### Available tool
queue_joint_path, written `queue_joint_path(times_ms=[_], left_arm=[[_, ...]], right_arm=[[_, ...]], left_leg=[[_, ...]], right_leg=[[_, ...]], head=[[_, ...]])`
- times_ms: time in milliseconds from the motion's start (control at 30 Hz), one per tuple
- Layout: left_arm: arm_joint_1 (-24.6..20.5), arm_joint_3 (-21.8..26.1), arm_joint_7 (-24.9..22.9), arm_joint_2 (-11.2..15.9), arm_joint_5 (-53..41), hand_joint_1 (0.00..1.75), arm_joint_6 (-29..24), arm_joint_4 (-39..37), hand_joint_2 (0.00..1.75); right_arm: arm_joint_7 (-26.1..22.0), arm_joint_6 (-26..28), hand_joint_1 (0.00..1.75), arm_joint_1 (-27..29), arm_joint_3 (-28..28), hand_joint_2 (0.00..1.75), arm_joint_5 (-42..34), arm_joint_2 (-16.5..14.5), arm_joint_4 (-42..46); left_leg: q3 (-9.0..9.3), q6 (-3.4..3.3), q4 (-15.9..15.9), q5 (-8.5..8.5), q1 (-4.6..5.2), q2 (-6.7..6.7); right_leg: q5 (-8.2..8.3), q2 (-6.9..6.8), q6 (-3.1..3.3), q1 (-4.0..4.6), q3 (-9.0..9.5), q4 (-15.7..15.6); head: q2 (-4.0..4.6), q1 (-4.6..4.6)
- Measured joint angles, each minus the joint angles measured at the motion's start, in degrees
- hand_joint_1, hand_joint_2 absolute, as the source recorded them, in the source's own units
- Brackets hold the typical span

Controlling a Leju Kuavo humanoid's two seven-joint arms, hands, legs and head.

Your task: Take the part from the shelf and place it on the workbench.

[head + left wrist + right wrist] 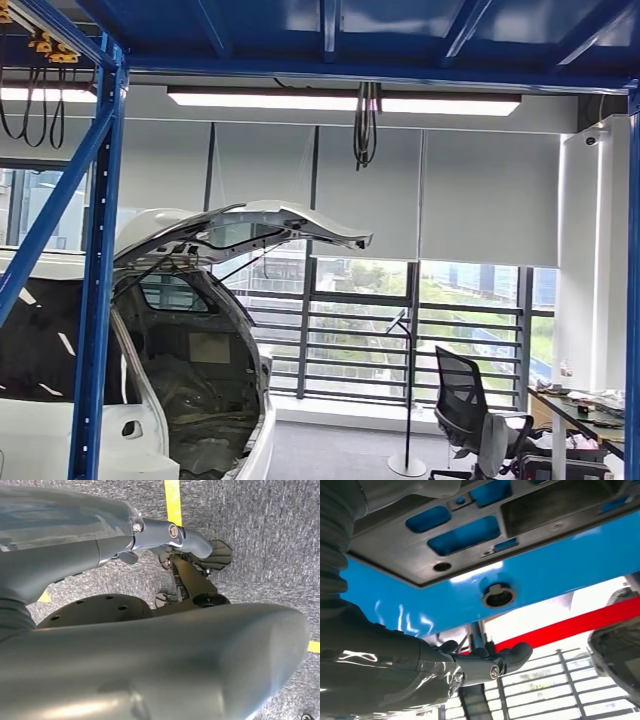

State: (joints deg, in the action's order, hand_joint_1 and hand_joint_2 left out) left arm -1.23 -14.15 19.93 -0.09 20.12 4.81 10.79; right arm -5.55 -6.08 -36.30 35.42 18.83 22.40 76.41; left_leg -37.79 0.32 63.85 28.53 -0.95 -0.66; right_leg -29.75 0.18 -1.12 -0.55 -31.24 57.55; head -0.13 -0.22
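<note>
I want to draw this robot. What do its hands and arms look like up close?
The left hand has a thick, smooth, shiny grey thumb, a darker slim finger, and small silver screws at the joints. The right hand looks the same: glossy dark grey, with one round silver screw near the rounded fingertip. A grey ribbed cover, like an accordion, wraps the right wrist.
</note>
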Motion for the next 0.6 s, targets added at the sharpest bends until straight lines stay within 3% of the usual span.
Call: queue_joint_path(times_ms=[67,100,133,267,600], left_arm=[[0.22,-0.26,0.08,-0.25,0.05,0.00,-0.49,-0.16,0.00],[0.25,-0.27,0.02,-0.27,0.12,0.00,-0.76,-0.21,0.00],[0.24,-0.28,-0.02,-0.28,0.14,0.00,-0.98,-0.23,0.00],[0.12,-0.28,0.05,-0.26,0.22,0.00,-1.19,-0.23,0.00],[0.13,-0.28,0.07,-0.24,0.45,0.00,-1.45,-0.23,0.00]], right_arm=[[1.73,0.44,0.00,1.18,-1.20,1.75,2.32,1.84,1.54],[3.30,0.92,0.00,1.67,-0.75,1.75,5.93,2.34,1.81],[4.99,1.59,0.00,2.12,-0.17,1.75,10.17,2.80,1.94],[8.62,3.68,0.00,3.36,1.50,1.75,20.72,3.49,2.05],[11.30,5.34,0.00,8.07,3.01,1.75,30.40,3.58,4.29]], left_leg=[[-0.85,0.42,0.07,-0.70,-0.55,-0.02],[-0.06,0.07,-3.14,-2.65,-0.57,-0.07],[-0.17,-0.71,-3.36,-2.36,-0.33,-0.15],[-0.04,-1.09,-3.33,-2.25,-0.09,-0.27],[0.24,-1.05,-3.45,-2.28,-0.24,-0.26]], right_leg=[[0.57,0.04,0.33,-0.09,-0.37,-0.31],[-0.03,0.07,-0.10,-0.23,0.04,-0.29],[-0.21,0.04,-0.40,-0.24,0.07,-0.38],[-0.29,-0.01,-1.71,-0.43,0.36,-0.82],[-0.44,0.02,-1.63,-0.28,0.37,-0.41]], head=[[-0.01,0.01],[-0.01,0.01],[-0.01,0.00],[0.00,0.00],[0.00,0.00]])
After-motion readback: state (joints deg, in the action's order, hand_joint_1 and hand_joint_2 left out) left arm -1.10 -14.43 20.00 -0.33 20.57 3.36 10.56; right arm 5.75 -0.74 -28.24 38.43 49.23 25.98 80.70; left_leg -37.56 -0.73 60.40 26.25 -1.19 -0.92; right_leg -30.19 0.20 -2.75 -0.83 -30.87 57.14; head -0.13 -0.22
